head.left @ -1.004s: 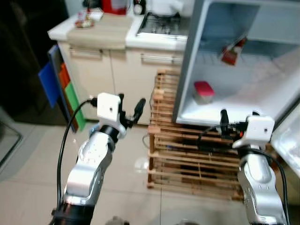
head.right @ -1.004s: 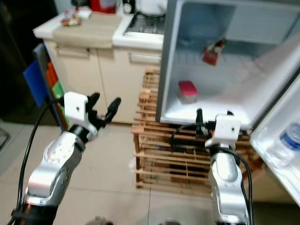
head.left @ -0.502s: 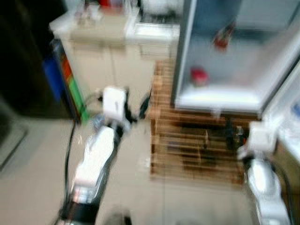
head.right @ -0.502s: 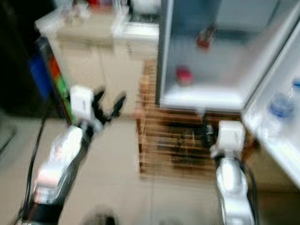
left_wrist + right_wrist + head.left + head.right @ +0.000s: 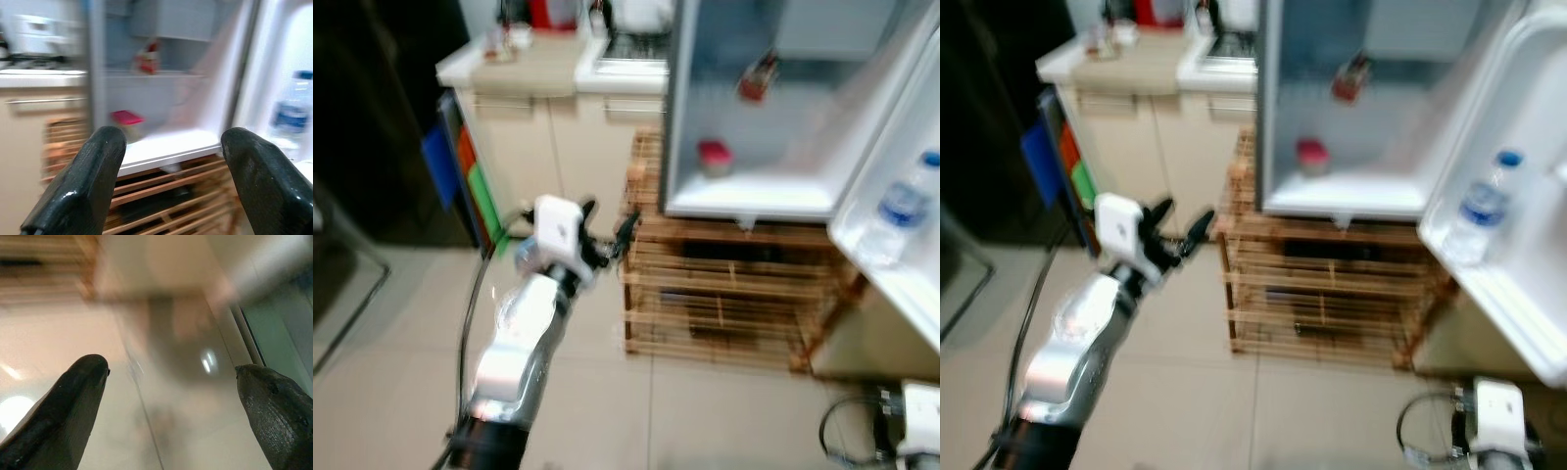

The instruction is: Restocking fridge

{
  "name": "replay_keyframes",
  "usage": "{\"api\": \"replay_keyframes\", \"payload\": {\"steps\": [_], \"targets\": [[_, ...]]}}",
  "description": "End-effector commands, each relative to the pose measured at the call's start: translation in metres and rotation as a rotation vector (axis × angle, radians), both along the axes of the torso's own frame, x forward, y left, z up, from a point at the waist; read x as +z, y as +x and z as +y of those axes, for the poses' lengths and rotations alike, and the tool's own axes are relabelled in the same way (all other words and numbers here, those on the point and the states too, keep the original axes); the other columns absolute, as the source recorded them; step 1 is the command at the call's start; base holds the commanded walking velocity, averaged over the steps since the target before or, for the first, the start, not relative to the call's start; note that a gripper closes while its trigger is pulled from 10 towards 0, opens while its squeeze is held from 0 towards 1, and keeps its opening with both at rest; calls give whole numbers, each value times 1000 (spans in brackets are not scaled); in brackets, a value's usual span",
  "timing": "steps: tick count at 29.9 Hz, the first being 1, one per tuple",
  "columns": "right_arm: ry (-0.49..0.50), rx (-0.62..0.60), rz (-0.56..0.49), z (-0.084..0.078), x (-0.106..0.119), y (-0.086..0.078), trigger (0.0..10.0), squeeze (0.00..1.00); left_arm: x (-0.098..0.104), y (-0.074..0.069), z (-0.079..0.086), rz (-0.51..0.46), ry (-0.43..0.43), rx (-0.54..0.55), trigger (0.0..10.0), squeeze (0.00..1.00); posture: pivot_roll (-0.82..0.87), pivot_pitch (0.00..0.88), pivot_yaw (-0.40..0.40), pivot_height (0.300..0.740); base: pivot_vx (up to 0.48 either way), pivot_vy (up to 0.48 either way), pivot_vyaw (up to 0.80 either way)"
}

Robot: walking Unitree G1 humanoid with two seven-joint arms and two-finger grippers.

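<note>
1. Right arm has dropped since 1 s ago, from up by the pallet to low near the floor; right gripper (image 5: 166, 396) faces tile, fingers spread, empty.
2. Fridge (image 5: 783, 201) sits open on a wooden pallet (image 5: 724, 294), door (image 5: 901, 225) swung to robot's right.
3. Left gripper (image 5: 607, 230) raised w/ fingers apart, holding nothing, aimed at fridge.
4. Water bottle (image 5: 898, 211) upright in door shelf, long axis vertical, blue cap up, clear w/ blue label.
5. Red-lidded container (image 5: 713, 157) on fridge floor; left wrist view shows it closer.
</note>
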State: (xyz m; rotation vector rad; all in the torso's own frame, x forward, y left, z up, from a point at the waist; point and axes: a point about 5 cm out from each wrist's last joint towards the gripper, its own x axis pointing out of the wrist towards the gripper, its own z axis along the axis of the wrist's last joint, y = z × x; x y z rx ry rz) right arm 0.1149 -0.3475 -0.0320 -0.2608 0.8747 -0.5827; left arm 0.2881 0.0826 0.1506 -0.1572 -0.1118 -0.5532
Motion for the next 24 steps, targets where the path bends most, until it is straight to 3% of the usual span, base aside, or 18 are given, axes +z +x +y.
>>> {"api": "replay_keyframes", "payload": {"steps": [1,5,6,8,9,11,13,14,15,16,17,18,19,21,24], "targets": [[17,-45,33,-5,-3,-2,10000,0,-6,3,6,42,9,-1,10000,0,-210,0,27,740,0,-480,0],[-11,-68,74,-15,-4,-8,10000,0,-8,4,4,74,0,-27,10000,0,-216,0,29,740,0,-480,0],[-44,-99,122,-25,-4,-18,10000,0,-12,5,5,98,-6,-20,10000,0,-216,0,29,740,0,-480,0],[-62,-115,136,-29,-3,-22,10000,0,-14,5,5,112,7,-13,10000,0,-211,0,30,740,0,-450,0],[-114,-145,143,-40,3,-25,10000,0,-21,8,7,145,41,12,10000,0,-211,0,33,740,0,0,0],[-212,-214,96,-59,19,-23,10000,0,-41,10,13,232,101,25,10000,0,-209,0,35,740,0,0,0],[-295,-252,45,-72,35,-16,10000,0,-57,12,21,324,103,58,10000,0,-211,0,39,740,0,0,0],[-295,-252,45,-72,35,-16,10000,0,-57,12,21,324,103,58,10000,0,-211,0,39,740,0,0,0],[-407,-282,-84,-88,65,8,10000,0,-88,13,32,470,184,84,10000,0,-208,0,48,740,0,0,0],[-446,-291,-142,-92,78,18,10000,0,-100,13,37,524,224,99,10000,0,-207,0,51,740,0,0,0],[-446,-291,-142,-92,78,18,10000,0,-100,13,37,524,224,99,10000,0,-207,0,51,740,0,0,0],[-478,-303,-242,-96,95,34,10000,0,-116,10,42,599,289,90,10000,0,-206,0,53,740,0,0,0],[-478,-303,-242,-96,95,34,10000,0,-116,10,42,599,289,90,10000,0,-206,0,53,740,0,0,0],[-442,-251,-415,-89,118,69,10000,0,-149,-1,53,740,505,142,10000,0,-203,0,56,740,0,0,0],[-389,-173,-589,-70,141,110,10000,0,-173,-16,46,808,649,64,10000,0,-212,0,65,740,0,0,0]]}}
